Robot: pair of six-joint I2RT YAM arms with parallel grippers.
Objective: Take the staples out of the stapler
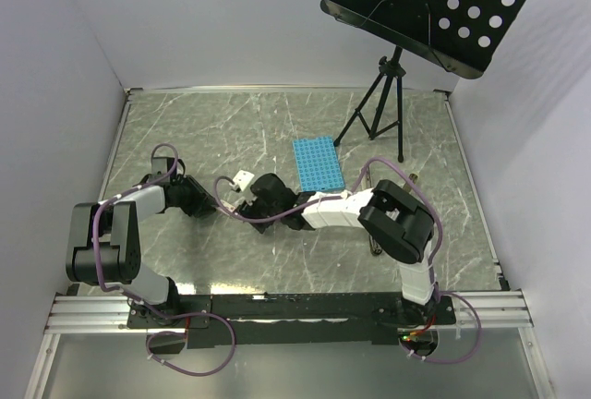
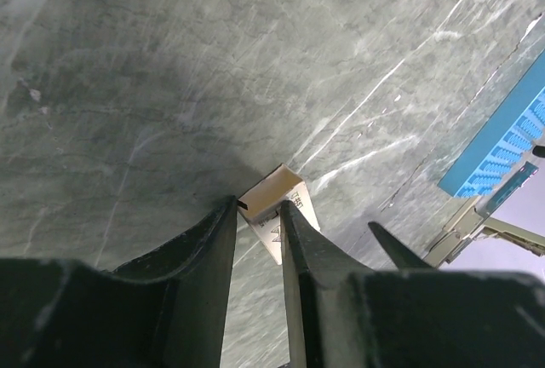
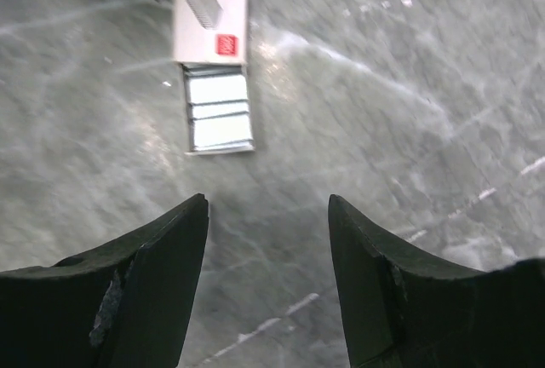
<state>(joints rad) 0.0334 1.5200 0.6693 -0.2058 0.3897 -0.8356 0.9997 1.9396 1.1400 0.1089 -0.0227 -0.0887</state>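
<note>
Three grey-silver strips of staples lie side by side in the tray slid from one white cardboard box on the grey marble table. They sit just ahead of the right gripper, whose jaws are spread wide and empty. Light, stiff and slick, the strips would likely snap if bent; pinching across their long edges looks safest. The black stapler cannot be made out. The left gripper has its jaws narrowed to a slit at the box; whether they pinch it is unclear. One blue studded plate lies beyond.
</note>
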